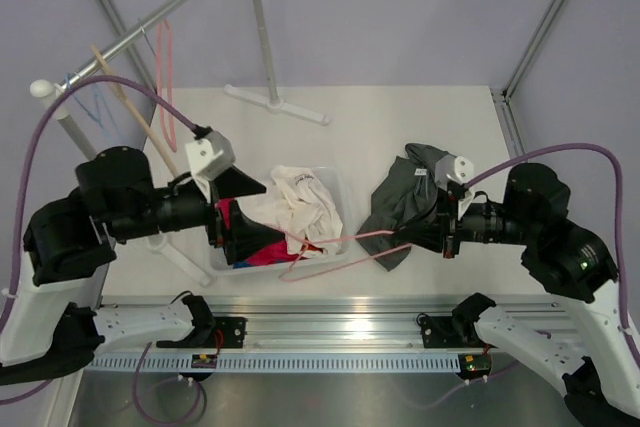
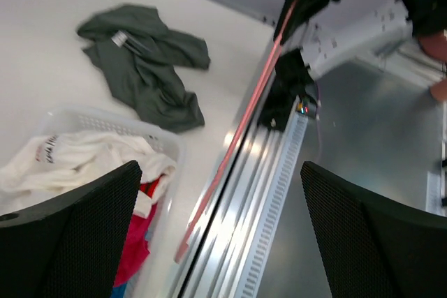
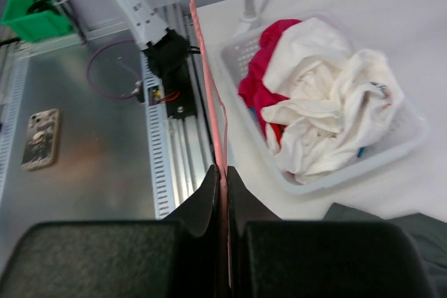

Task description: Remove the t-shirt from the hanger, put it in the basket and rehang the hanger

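Your right fingers [image 3: 204,207] are pinched tight on the hanger [image 2: 237,130], its wire running straight out ahead of them toward your spread left fingers [image 2: 84,235]. Just beside the right fingers, the t-shirt [image 1: 400,202] lies heaped on the worktop [image 1: 420,117], apparently free of the wire; your right arm is nearer.

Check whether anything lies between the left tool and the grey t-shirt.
Yes. In the top view the white basket, piled with white and red clothes, sits directly between the open left tool and the t-shirt. The pink hanger, clamped in the right tool, also stretches across in front of the basket.
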Robot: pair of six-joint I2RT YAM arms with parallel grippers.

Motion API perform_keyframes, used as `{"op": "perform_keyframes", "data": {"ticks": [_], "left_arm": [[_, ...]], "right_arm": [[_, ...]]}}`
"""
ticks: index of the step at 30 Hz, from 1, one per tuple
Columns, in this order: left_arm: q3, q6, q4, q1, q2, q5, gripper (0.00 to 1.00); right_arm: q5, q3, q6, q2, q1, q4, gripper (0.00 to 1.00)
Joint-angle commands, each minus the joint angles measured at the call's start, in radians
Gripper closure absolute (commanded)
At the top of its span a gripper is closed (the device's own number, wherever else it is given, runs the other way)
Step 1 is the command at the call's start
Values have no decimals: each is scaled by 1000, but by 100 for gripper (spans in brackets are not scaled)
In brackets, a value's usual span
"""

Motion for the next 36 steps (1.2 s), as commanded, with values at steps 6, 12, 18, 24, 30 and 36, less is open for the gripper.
{"op": "perform_keyframes", "data": {"ticks": [6, 12, 18, 24, 30, 36], "left_arm": [[30, -208, 301, -5, -186, -291, 1], [-25, -277, 433, -5, -293, -208, 1], [-89, -277, 471, -5, -373, -234, 1], [-134, -252, 482, -5, -396, -242, 1], [-191, -212, 479, -5, -427, -248, 1], [-228, -188, 456, -5, -450, -289, 1]], "right_arm": [[451, 123, 248, 67, 4, 229, 100], [465, 189, 292, 258, 3, 545, 100], [620, 301, 283, 466, 4, 786, 100], [643, 355, 318, 641, 4, 1083, 100], [594, 582, 380, 886, 4, 1137, 100], [606, 665, 424, 1032, 4, 1209, 100]]}}
